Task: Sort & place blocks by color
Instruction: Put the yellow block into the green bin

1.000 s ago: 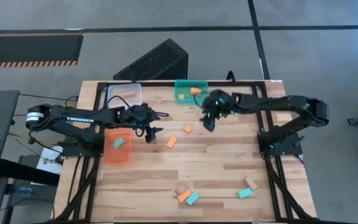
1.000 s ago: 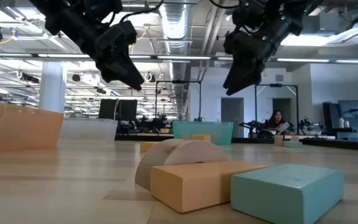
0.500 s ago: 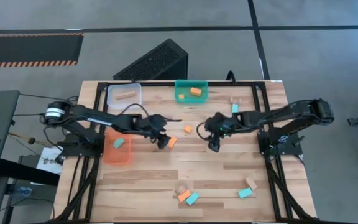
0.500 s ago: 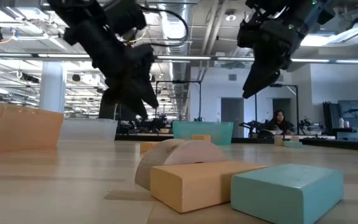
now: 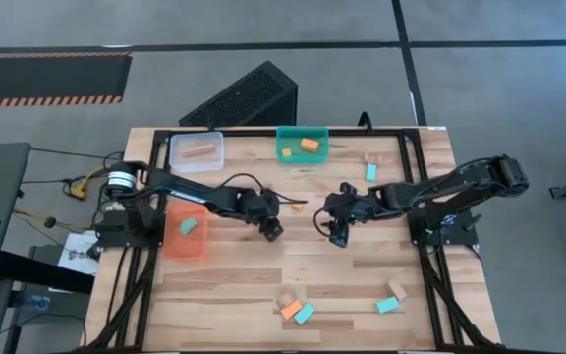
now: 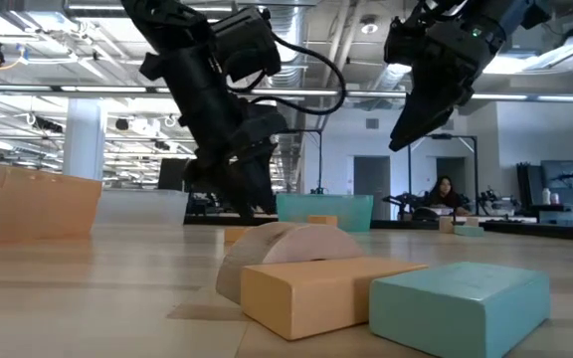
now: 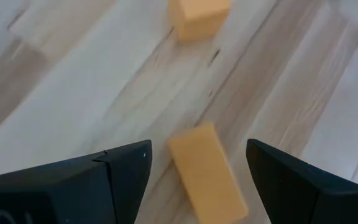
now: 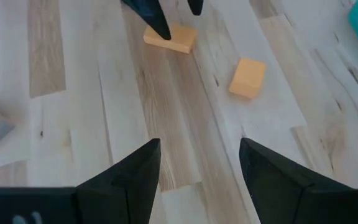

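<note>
My left gripper (image 5: 271, 230) is open, low over mid-table. Its fingers stand on either side of an oblong orange block (image 7: 207, 171) that lies flat on the wood, and do not touch it. A smaller orange block (image 5: 297, 205) lies just beyond; it also shows in the left wrist view (image 7: 199, 15). My right gripper (image 5: 337, 234) is open and empty, held above the table (image 6: 416, 119) to the right of these blocks. Its wrist view shows both orange blocks (image 8: 170, 38) (image 8: 248, 77).
At the far edge stand a clear bin (image 5: 197, 149) holding a tan block and a teal bin (image 5: 303, 145) holding an orange block. An orange bin (image 5: 186, 232) with a teal block is at the left. Tan, orange and teal blocks (image 5: 293, 307) (image 5: 391, 298) lie near the front, two more (image 5: 370, 167) far right.
My left gripper has gone toward the table's right edge and down, ending with its open fingers on either side of the oblong orange block. My right gripper has come from beside the teal bin toward the near edge, to mid-table, staying raised and open.
</note>
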Available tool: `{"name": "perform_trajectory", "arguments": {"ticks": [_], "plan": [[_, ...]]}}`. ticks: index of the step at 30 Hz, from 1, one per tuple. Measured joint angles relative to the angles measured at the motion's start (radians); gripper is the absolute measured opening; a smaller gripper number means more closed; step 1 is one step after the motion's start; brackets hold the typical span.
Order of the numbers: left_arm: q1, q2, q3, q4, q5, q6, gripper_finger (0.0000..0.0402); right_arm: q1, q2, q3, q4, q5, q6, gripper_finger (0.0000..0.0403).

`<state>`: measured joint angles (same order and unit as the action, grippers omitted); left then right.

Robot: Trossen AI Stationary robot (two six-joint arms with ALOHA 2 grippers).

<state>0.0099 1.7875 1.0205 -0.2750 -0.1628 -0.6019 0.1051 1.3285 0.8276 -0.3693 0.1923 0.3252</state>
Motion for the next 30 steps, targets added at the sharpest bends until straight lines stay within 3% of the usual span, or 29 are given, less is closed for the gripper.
{"name": "perform_trajectory", "arguments": {"ticks": [7, 12, 19, 23, 28, 30], "plan": [[-0.048, 0.008, -0.002, -0.021, -0.137, -0.068, 0.0248, 0.000, 0.000, 0.000, 0.008, 0.001, -0.008, 0.0240], [-0.065, 0.074, -0.002, 0.016, -0.124, -0.084, 0.0248, 0.000, 0.001, 0.000, 0.012, 0.000, -0.009, 0.0240], [-0.086, 0.123, 0.002, 0.021, -0.197, -0.085, 0.0239, 0.000, 0.001, 0.001, 0.014, 0.000, -0.009, 0.0240], [-0.085, 0.112, 0.002, 0.006, -0.190, -0.068, 0.0194, 0.000, 0.001, 0.000, 0.015, 0.000, -0.008, 0.0240], [-0.078, 0.106, 0.002, -0.002, -0.148, 0.004, 0.0097, -0.001, 0.001, 0.001, 0.015, 0.000, -0.009, 0.0240], [-0.070, 0.091, 0.000, -0.006, -0.127, 0.034, 0.0087, -0.001, 0.001, 0.001, 0.015, 0.000, -0.009, 0.0240]]}}
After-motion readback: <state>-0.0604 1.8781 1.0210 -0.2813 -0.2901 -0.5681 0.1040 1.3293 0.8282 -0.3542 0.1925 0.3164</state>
